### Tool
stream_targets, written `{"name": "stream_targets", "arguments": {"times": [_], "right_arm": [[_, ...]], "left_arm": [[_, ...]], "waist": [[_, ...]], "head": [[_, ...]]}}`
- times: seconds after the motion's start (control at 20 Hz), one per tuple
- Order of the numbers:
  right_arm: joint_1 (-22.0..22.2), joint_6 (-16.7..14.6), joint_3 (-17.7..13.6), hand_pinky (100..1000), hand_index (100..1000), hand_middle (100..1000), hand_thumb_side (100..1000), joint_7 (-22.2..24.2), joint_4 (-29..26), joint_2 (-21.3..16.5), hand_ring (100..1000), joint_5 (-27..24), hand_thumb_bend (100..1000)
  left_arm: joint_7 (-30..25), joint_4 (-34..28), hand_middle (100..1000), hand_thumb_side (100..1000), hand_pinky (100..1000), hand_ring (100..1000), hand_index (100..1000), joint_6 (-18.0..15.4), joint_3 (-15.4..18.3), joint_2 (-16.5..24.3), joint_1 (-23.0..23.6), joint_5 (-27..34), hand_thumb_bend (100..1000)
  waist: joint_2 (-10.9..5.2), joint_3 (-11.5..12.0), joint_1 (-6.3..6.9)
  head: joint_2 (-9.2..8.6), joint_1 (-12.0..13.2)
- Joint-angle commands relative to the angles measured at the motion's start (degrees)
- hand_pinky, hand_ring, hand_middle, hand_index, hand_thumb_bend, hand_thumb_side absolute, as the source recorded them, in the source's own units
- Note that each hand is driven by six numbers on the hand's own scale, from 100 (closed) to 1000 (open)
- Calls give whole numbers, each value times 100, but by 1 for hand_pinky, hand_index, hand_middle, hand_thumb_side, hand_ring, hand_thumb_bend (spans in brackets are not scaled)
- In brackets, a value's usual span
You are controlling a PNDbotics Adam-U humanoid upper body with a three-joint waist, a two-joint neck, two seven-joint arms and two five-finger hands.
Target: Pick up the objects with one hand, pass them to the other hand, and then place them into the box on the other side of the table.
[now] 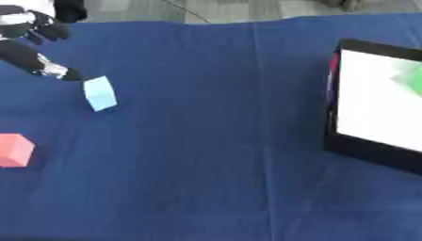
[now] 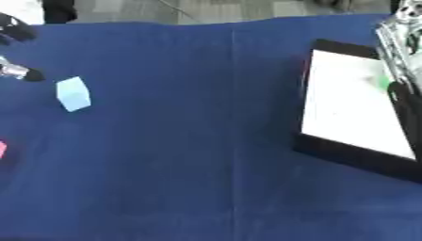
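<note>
A light blue block (image 1: 100, 93) lies on the blue cloth at the left. Just up and left of it is my left hand (image 1: 37, 59), open, one dark fingertip (image 1: 72, 74) close to the block's upper corner and nothing held. A red cube (image 1: 14, 149) sits at the left edge, nearer me. The box (image 1: 333, 117), black-rimmed with a white floor, stands at the right, and a blurred green thing (image 1: 409, 80) lies inside it. My right hand (image 2: 402, 101) and its silver arm hang over the box at the right edge of the right eye view.
The blue cloth (image 1: 214, 155) covers the whole table, with a fold line running down its middle. Grey floor shows beyond the far edge. A red strip (image 1: 333, 63) shows on the box's left wall.
</note>
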Motion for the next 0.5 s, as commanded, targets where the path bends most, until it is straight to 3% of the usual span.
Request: {"name": "stream_targets", "arguments": {"times": [0.05,0.5], "right_arm": [[-150,254,-6,674,861,794,650,-227,-114,-56,846,63,100],[-201,301,23,674,856,788,654,-247,-70,8,844,56,100]], "left_arm": [[-16,464,824,339,909,913,879,-29,31,-60,-253,-325,690],[-1,1356,829,321,905,917,873,-337,-83,-575,-643,-1494,731]], "waist": [[-152,-13,-9],[-92,-102,-36]], "head": [[-33,55],[-66,192]]}}
